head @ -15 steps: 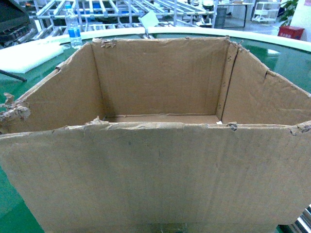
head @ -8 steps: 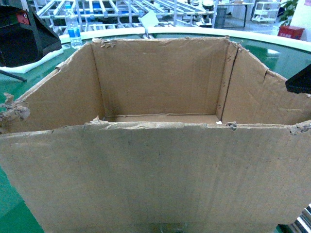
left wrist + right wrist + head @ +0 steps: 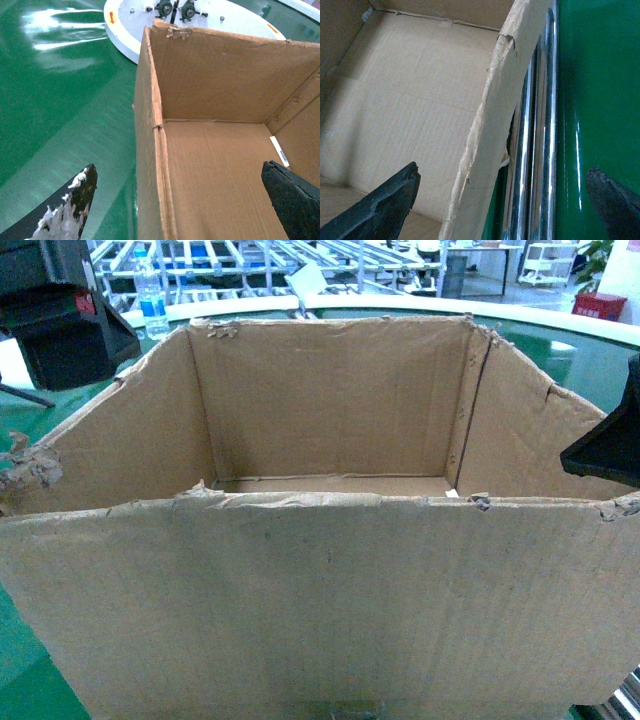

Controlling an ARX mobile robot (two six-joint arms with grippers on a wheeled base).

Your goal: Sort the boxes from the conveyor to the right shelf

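Note:
A large brown cardboard box [image 3: 320,590] with ragged top edges stands open on the green conveyor [image 3: 590,360] and fills most of the head view. My left gripper [image 3: 60,325] hovers over the box's left wall; in the left wrist view it [image 3: 177,192] is open, straddling that wall [image 3: 150,150], one finger over the belt [image 3: 65,100], the other over the box floor. My right gripper [image 3: 610,445] is open astride the right wall [image 3: 485,150] and the steel rail [image 3: 535,125]. I cannot tell whether the far steel racks include the right shelf.
A water bottle [image 3: 152,300] stands on the pale rim behind the box. A white round disc [image 3: 125,25] lies beyond the box's far corner. Steel racks [image 3: 250,260] and a red crate [image 3: 598,306] stand past the belt.
Both grippers have come into the head view: the left one down from the upper left toward the box's left wall, the right one in from the right edge. The box has not moved.

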